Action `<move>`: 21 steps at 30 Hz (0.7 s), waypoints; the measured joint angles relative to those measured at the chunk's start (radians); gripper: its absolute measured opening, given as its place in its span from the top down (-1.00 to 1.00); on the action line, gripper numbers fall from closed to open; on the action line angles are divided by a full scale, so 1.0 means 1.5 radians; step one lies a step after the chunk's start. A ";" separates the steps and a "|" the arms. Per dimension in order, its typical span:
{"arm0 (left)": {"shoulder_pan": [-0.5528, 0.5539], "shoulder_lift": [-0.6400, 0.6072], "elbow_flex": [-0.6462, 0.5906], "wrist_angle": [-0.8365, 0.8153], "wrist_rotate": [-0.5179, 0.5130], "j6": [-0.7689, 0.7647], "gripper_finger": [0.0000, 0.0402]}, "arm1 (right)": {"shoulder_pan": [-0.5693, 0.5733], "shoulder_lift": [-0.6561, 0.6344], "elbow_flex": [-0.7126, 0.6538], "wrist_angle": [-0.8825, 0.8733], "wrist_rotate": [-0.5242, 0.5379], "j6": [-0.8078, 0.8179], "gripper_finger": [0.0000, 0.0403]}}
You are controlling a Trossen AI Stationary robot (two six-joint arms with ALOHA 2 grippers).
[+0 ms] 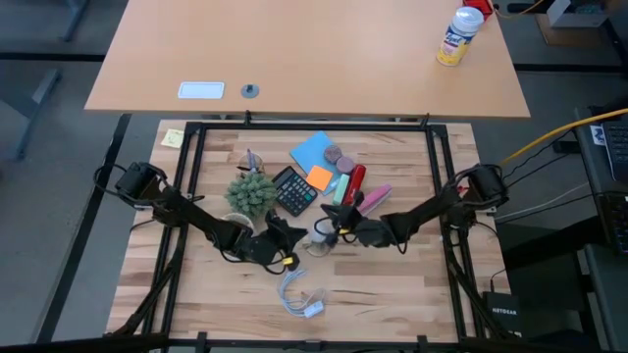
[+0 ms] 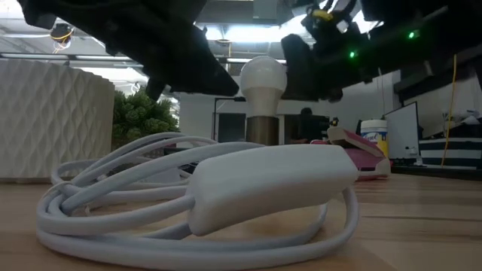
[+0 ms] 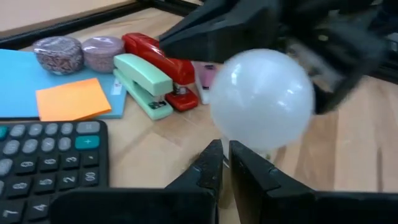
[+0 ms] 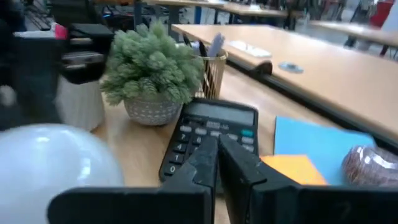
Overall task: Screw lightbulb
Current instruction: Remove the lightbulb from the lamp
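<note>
The lightbulb (image 2: 262, 75), small, white and round, stands upright with its narrow end in a dark round socket (image 2: 263, 129) near the table's middle (image 1: 322, 234). My left gripper (image 1: 292, 238) is shut and sits just left of the bulb; in the left wrist view its fingertips (image 3: 225, 158) point at the bulb (image 3: 261, 99). My right gripper (image 1: 340, 227) is shut and sits just right of the bulb; in the right wrist view (image 4: 217, 155) the bulb (image 4: 56, 158) lies beside its fingers. My left gripper's shut fingertips stand close to the bulb's globe (image 3: 242, 140), coming level from the table's left; I cannot tell whether they touch it. My right gripper's shut fingers pass close along the globe's side (image 4: 115, 165), coming level from the table's right; I cannot tell whether they touch it.
A coiled white cable (image 1: 299, 294) lies near the front edge, filling the low view (image 2: 226, 188). A black calculator (image 1: 294, 189), a potted plant (image 1: 252, 191), a green stapler (image 3: 143, 84), a red stapler (image 3: 158, 56) and an orange sticky pad (image 1: 320, 177) lie behind the bulb.
</note>
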 joint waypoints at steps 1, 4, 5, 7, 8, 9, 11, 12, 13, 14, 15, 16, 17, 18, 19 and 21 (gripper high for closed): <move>0.000 0.000 0.000 0.000 -0.003 0.001 0.89 | 0.000 -0.007 0.000 0.000 0.004 -0.018 0.90; 0.001 0.000 0.000 0.000 -0.006 0.004 0.89 | 0.004 -0.035 0.000 0.003 0.012 -0.059 0.90; 0.001 0.000 0.000 0.000 -0.007 0.004 0.89 | 0.009 -0.046 0.000 0.003 0.013 -0.069 0.90; 0.001 -0.001 0.000 -0.001 -0.010 0.004 0.89 | 0.020 -0.069 0.000 0.002 0.014 -0.080 0.90; 0.001 -0.001 0.000 -0.003 -0.016 0.004 0.89 | 0.029 -0.080 0.000 0.002 0.013 -0.084 0.90; 0.001 -0.001 0.000 -0.006 -0.030 0.004 0.89 | 0.040 -0.091 0.000 0.001 0.013 -0.085 0.90; 0.002 -0.001 0.000 -0.015 -0.070 -0.008 0.89 | 0.068 -0.110 0.000 -0.004 0.013 -0.087 0.90; 0.002 -0.001 0.000 -0.021 -0.093 -0.016 0.89 | 0.084 -0.117 0.000 -0.006 0.013 -0.085 0.90; 0.004 -0.001 0.000 -0.025 -0.113 -0.026 0.89 | 0.100 -0.122 0.000 -0.006 0.013 -0.079 0.90; 0.006 -0.001 0.000 -0.029 -0.128 -0.033 0.89 | 0.117 -0.124 0.000 -0.006 0.013 -0.069 0.90; 0.010 -0.001 0.000 -0.030 -0.134 -0.041 0.89 | 0.134 -0.124 0.000 -0.005 0.013 -0.056 0.90; 0.014 -0.001 0.000 -0.030 -0.135 -0.042 0.89 | 0.149 -0.124 0.000 -0.006 0.013 -0.046 0.90; 0.018 -0.001 0.000 -0.030 -0.135 -0.044 0.89 | 0.163 -0.124 0.000 -0.009 0.013 -0.033 0.90; 0.023 -0.001 0.000 -0.030 -0.134 -0.044 0.89 | 0.173 -0.123 0.000 -0.015 0.012 -0.018 0.90; 0.026 -0.001 0.000 -0.029 -0.130 -0.044 0.89 | 0.181 -0.120 0.000 -0.020 0.012 -0.003 0.90; 0.033 -0.001 0.000 -0.026 -0.118 -0.044 0.89 | 0.188 -0.107 0.000 -0.025 0.013 0.021 0.90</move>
